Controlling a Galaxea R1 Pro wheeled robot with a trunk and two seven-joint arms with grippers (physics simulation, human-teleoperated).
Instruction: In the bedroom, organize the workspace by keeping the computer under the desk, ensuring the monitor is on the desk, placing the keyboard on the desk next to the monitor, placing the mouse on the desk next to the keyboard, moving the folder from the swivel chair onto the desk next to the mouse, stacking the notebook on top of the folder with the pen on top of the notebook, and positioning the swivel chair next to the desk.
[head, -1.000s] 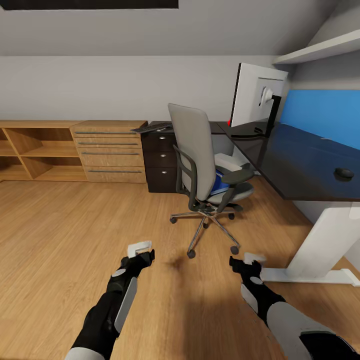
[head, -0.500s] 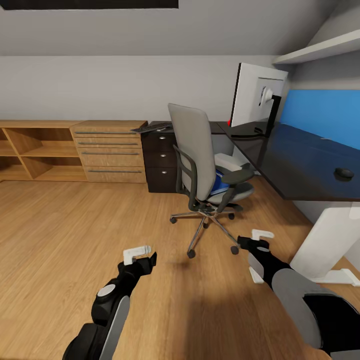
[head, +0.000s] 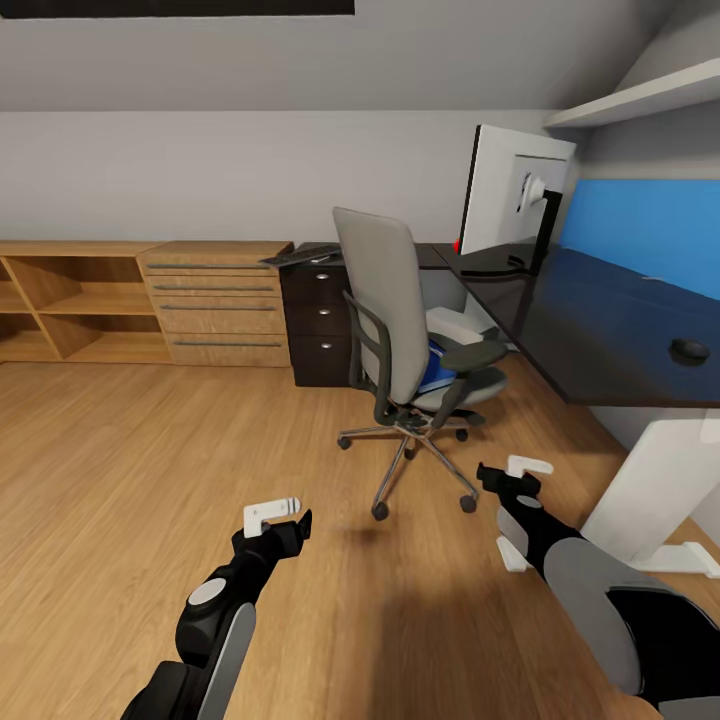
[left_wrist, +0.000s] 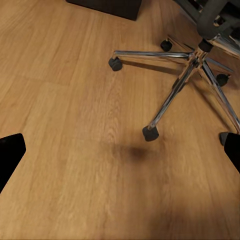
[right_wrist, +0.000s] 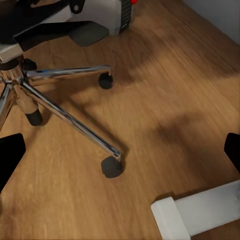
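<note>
The grey swivel chair (head: 385, 310) stands on the oak floor beside the black desk (head: 600, 320), its back toward me. The blue folder (head: 437, 368) lies on its seat. The monitor (head: 510, 195) stands on the desk corner, and the mouse (head: 688, 348) lies near the desk's front edge. The keyboard (head: 300, 257) rests on the black drawer cabinet (head: 318, 320). A pale box, apparently the computer (head: 455, 322), sits under the desk. My left gripper (head: 280, 520) and right gripper (head: 512, 475) hang open above the floor, short of the chair's chrome base (left_wrist: 195, 65). The notebook and pen are out of view.
A light-wood drawer chest (head: 215, 300) and open shelves (head: 70, 300) line the back wall. The desk's white leg and foot (right_wrist: 195, 212) stand close to my right arm. A wall shelf (head: 640, 100) hangs above the desk's blue back panel (head: 650, 225).
My right arm has swung up and to the right, toward the desk leg. My left arm has drawn back and lower. The view has shifted slightly.
</note>
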